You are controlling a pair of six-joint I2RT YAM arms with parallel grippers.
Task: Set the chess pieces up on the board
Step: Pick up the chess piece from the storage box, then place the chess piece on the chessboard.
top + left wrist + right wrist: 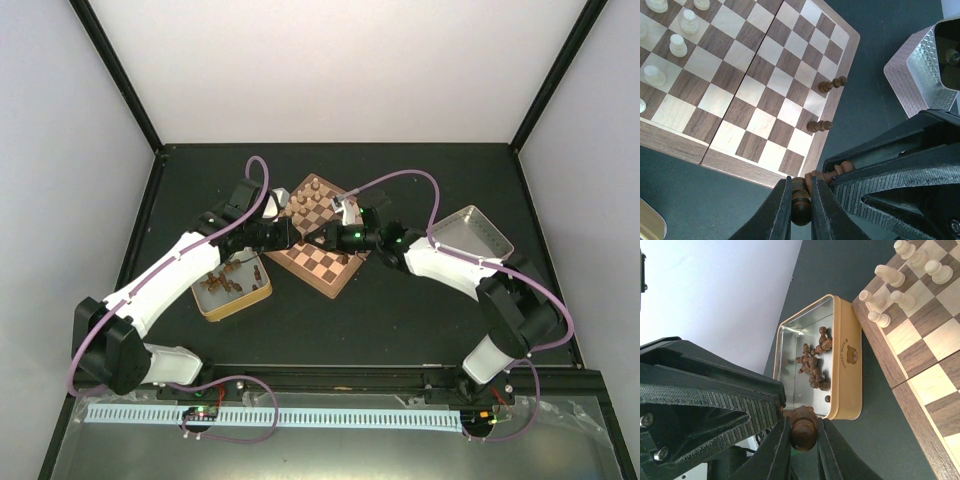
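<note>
The board [327, 268] lies mid-table, turned like a diamond. Pale chessmen [679, 45] fill its far side and two dark chess pieces [832, 84] stand on its right edge row. Both grippers meet tip to tip above the board. My left gripper [801, 192] is shut on a dark piece [801, 205] that lies along its fingers. My right gripper [804, 432] has both jaws pressed against the sides of a dark piece [804, 427]. In the left wrist view that piece [840, 171] pokes from the right gripper's fingers, touching the left one's piece.
A beige tin [247, 303] left of the board holds a heap of dark chess pieces [815, 362]. A shallow metal tray [470, 232] sits at the right. Black frame posts stand at the table's back corners.
</note>
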